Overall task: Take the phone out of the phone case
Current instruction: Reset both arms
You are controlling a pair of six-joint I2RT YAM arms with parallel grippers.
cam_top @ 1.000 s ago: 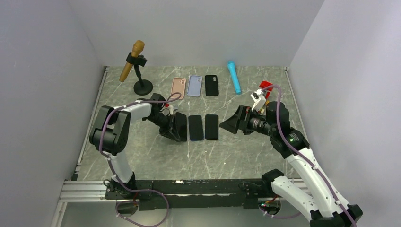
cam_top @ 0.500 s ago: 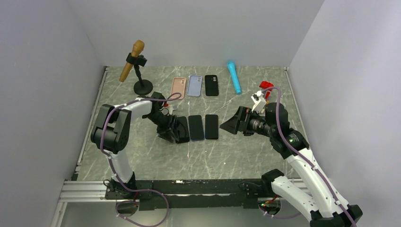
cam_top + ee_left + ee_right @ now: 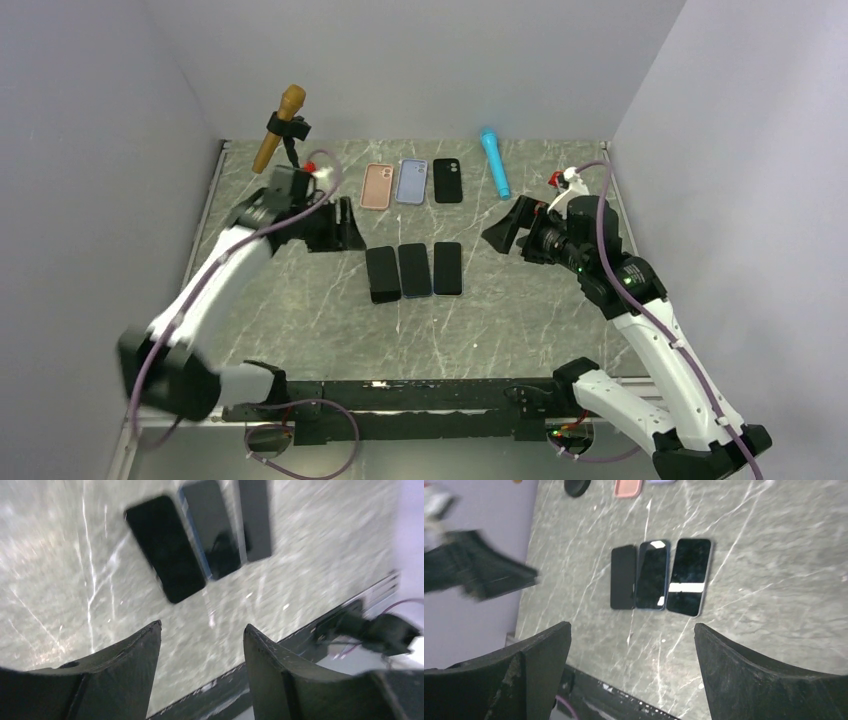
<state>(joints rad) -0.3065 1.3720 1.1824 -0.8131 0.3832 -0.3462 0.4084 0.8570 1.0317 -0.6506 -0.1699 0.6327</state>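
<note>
Three dark phones lie flat side by side mid-table: the left one (image 3: 382, 273) (image 3: 165, 547) (image 3: 623, 576), the middle one with a blue edge (image 3: 415, 270) (image 3: 210, 527) (image 3: 652, 574), and the right one (image 3: 448, 268) (image 3: 689, 576). Behind them is a row of cases: pink (image 3: 377, 186) (image 3: 629, 487), light blue (image 3: 411, 181) and black (image 3: 447, 181). My left gripper (image 3: 350, 228) (image 3: 202, 625) hangs open and empty, up and left of the phones. My right gripper (image 3: 497, 228) (image 3: 631, 625) is open and empty to their right.
A tan microphone (image 3: 285, 125) stands clipped in a black stand at the back left, close to my left arm. A blue microphone (image 3: 495, 163) lies at the back right. Grey walls close in both sides, and a black rail (image 3: 400, 395) runs along the near edge.
My left gripper opened, moved away from the left phone and swung up and back to the left; that phone lies flat. My right gripper rose and drew back slightly.
</note>
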